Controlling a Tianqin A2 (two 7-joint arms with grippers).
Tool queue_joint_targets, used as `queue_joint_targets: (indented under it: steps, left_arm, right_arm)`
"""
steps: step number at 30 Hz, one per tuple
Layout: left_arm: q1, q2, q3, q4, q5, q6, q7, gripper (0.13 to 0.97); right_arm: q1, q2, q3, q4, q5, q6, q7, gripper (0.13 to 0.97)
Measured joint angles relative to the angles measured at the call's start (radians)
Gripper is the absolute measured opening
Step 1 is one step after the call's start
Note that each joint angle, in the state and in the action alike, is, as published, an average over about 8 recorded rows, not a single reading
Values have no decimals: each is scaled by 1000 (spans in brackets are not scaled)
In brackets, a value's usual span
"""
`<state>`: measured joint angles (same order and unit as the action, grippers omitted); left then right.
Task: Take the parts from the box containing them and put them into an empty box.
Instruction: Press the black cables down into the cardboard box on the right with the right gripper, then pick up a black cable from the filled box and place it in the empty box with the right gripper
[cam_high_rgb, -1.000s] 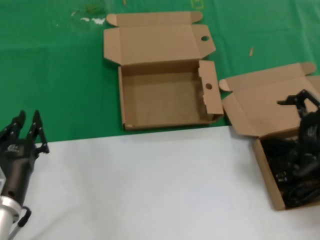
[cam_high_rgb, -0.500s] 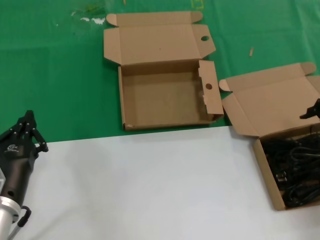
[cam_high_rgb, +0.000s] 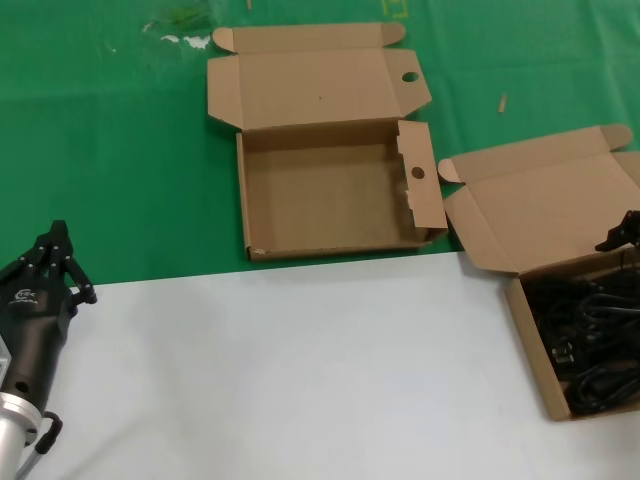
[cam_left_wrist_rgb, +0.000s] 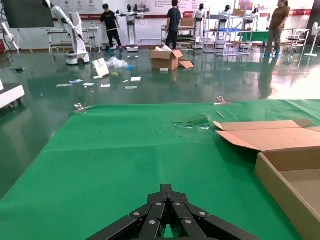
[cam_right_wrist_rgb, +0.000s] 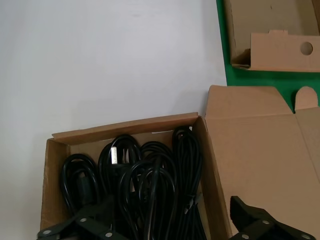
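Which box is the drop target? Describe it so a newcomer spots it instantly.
Start at the green cloth covering the far half of the table. The empty box sits on it near the middle, just beyond the white sheet, lid folded back. Unlike the box of black cables at the right edge, it holds nothing and has round holes in its flaps.

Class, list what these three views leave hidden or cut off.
- Right hand: head view's edge cuts it off.
- Power cables: their number; coils overlap, and the right wrist view's edge crops them.
- Empty box: its inside is cropped in the left wrist view.
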<state>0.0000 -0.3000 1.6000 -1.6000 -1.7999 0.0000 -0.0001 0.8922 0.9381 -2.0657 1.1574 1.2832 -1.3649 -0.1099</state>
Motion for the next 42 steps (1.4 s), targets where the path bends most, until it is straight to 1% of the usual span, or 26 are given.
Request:
queue_joint_targets:
  steps: [2,6,14,15,23,24,29,32,38,42]
  left_arm:
    - [0,0,0,0,0,0,0,140]
    - [0,0,0,0,0,0,0,140]
    - [0,0,0,0,0,0,0,140]
    - [0,0,0,0,0,0,0,140]
    - [0,0,0,0,0,0,0,140]
    - [0,0,0,0,0,0,0,140]
    - [0,0,0,0,0,0,0,140]
    - [0,0,0,0,0,0,0,140]
    - [0,0,0,0,0,0,0,140]
    - [0,0,0,0,0,0,0,140]
  right_arm:
    - [5,-4,-3,-10,-5,-2,-2,808]
    - [4,-3,-3,-17,-7,-3,-2,808]
    - [-18,1,2,-33,-1,9,-13,631]
    - [-20,0,3,-38,-1,11,-15,631]
    - [-26,-10,7,-87,5,35,-50,416]
    - [-25,-11,8,-93,5,37,-54,416]
    - [-8,-9,9,-106,6,30,-60,322]
    - [9,-3,10,-94,3,12,-43,265]
    - [62,8,14,-22,3,-54,47,224]
    - [123,-10,18,31,11,-101,124,199]
